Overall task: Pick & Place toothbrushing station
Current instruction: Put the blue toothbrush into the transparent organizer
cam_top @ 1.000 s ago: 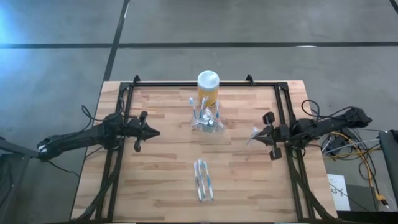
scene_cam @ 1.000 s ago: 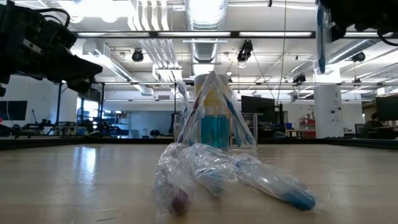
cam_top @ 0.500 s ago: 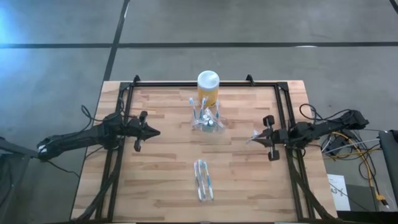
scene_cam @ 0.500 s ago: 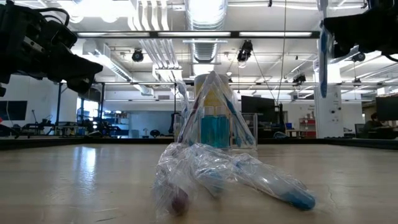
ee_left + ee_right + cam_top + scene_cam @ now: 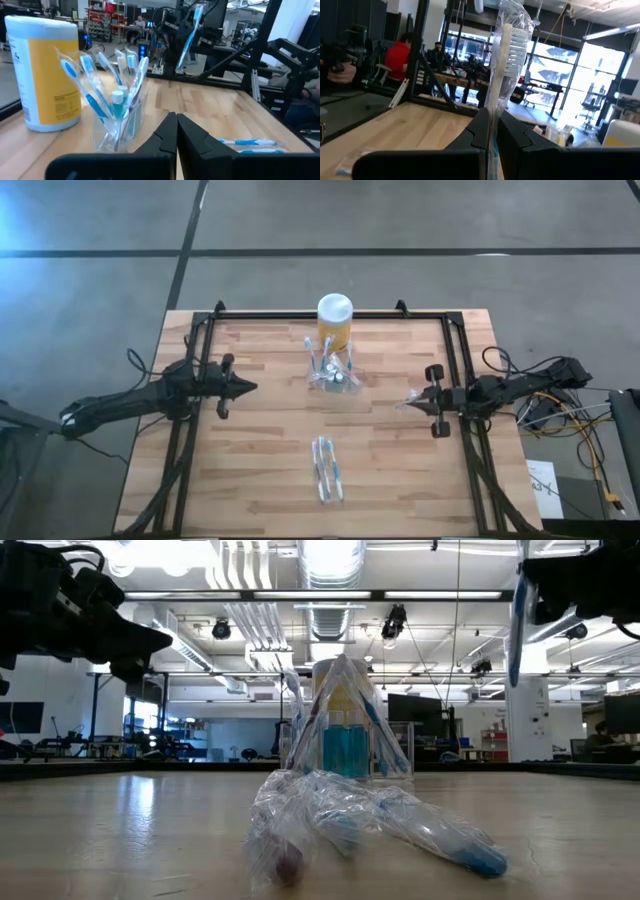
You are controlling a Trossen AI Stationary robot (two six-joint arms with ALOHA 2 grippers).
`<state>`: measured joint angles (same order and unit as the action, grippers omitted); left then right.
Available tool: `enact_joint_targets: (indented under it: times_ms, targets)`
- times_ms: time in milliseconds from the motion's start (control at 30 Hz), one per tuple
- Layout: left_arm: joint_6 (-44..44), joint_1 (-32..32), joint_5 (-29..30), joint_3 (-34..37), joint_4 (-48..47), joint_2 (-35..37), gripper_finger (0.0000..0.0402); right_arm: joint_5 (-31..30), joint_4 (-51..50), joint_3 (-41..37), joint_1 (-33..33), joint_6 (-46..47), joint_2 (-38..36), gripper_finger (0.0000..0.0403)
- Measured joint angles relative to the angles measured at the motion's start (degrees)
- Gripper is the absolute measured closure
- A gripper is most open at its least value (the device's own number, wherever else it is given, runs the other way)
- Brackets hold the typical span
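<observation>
Toothbrushing station (image 5: 333,374) sits upright on the surface (image 5: 260,470), near the middle of the far edge. Clear holder, several toothbrushes fanned out of the top. Yellow jar (image 5: 334,321) with white lid just behind it, toward the far edge; can't tell if they touch.

Left gripper (image 5: 248,389) hovers above the surface by the left edge, level with the station and well apart from it. Fingers (image 5: 167,134) pinched together, nothing between them. Left wrist view: tips aimed toward the station (image 5: 116,120) and jar (image 5: 44,71).

Right gripper (image 5: 414,401) is near the right edge, raised off the surface. Fingers (image 5: 481,131) clamped on a wrapped toothbrush (image 5: 506,55), clear wrapper, white bristle head sticking out past the tips. Low view shows that brush (image 5: 516,628) hanging high above the surface, roughly vertical.

Small pile of bagged toothbrushes (image 5: 326,469) lies flat near the middle of the near edge, well apart from the station and both grippers. Low view: crumpled clear wrappers (image 5: 362,823) closest to the camera, station (image 5: 343,727) standing behind them.

Right wrist view: a person in a red top (image 5: 400,56) seated in the room beyond the surface.
</observation>
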<state>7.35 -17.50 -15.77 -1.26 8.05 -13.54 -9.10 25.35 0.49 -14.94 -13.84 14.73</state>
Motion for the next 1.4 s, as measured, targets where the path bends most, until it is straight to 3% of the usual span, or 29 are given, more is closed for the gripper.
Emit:
enact_joint_targets:
  times_ms: [167, 333, 567, 667, 833, 967, 1300, 1400]
  targets:
    - [0.0, 0.0, 0.4, 0.0, 0.0, 0.0, 0.0395, -1.3, 7.3, 0.0, 0.5, -0.3, 1.9, 0.0390]
    - [0.0, 0.0, 0.7, -0.2, 0.9, 0.0, 0.0377, -1.3, 14.3, 0.9, 1.8, -1.1, 8.7, 0.0390]
    - [0.1, 0.0, 0.8, -0.2, 1.5, 0.0, 0.0374, -1.4, 15.1, 10.4, 6.3, 0.6, 25.2, 0.0390]
    - [-0.2, 0.0, 0.9, -0.2, 1.4, 0.0, 0.0378, -0.7, 22.7, 12.5, 8.9, -1.4, 32.3, 0.0390]
    - [-1.1, 0.0, 0.9, -0.2, 1.4, 0.0, 0.0381, 7.1, 31.4, 14.9, 15.5, 2.2, 42.7, 0.0390]
    - [-1.5, 0.0, 0.9, -0.3, 1.4, 0.0, 0.0378, 7.6, 32.6, 17.5, 19.4, 5.7, 51.8, 0.0390]
    - [-2.4, 0.0, 1.4, -0.3, 1.2, 0.0, 0.0376, 5.2, 57.6, 13.1, 24.1, 7.5, 69.5, 0.0390]
    - [-2.6, 0.0, 2.0, -0.3, 1.2, 0.0, 0.0376, 2.9, 59.7, 12.5, 24.9, 9.9, 73.9, 0.0390]
